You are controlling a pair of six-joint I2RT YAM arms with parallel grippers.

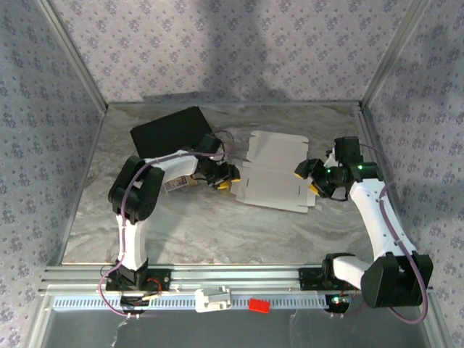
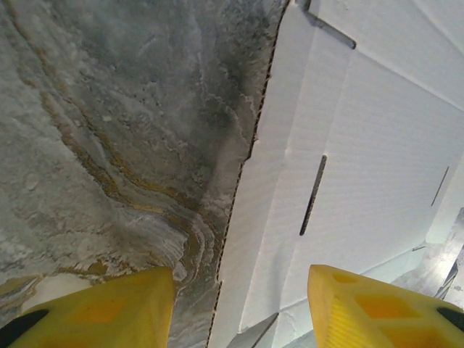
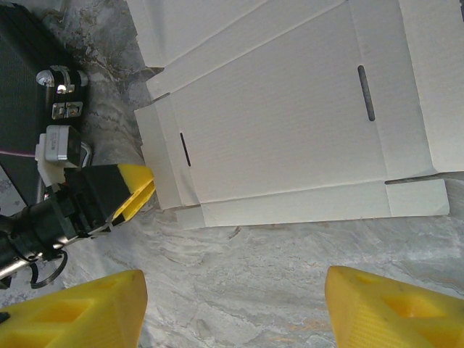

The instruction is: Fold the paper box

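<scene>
While one paper box lies unfolded, one black case behind, two pairs of jaws released, gripping nothing.

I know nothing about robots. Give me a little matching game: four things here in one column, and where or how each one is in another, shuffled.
1. paper box
2. black case
3. left fingers
4. right fingers

A. open, above the box's right edge
B. white, lying flat, unfolded
C. open, straddling the box's left edge
D. dark, at the table's far left

Pairs: 1-B, 2-D, 3-C, 4-A
</scene>
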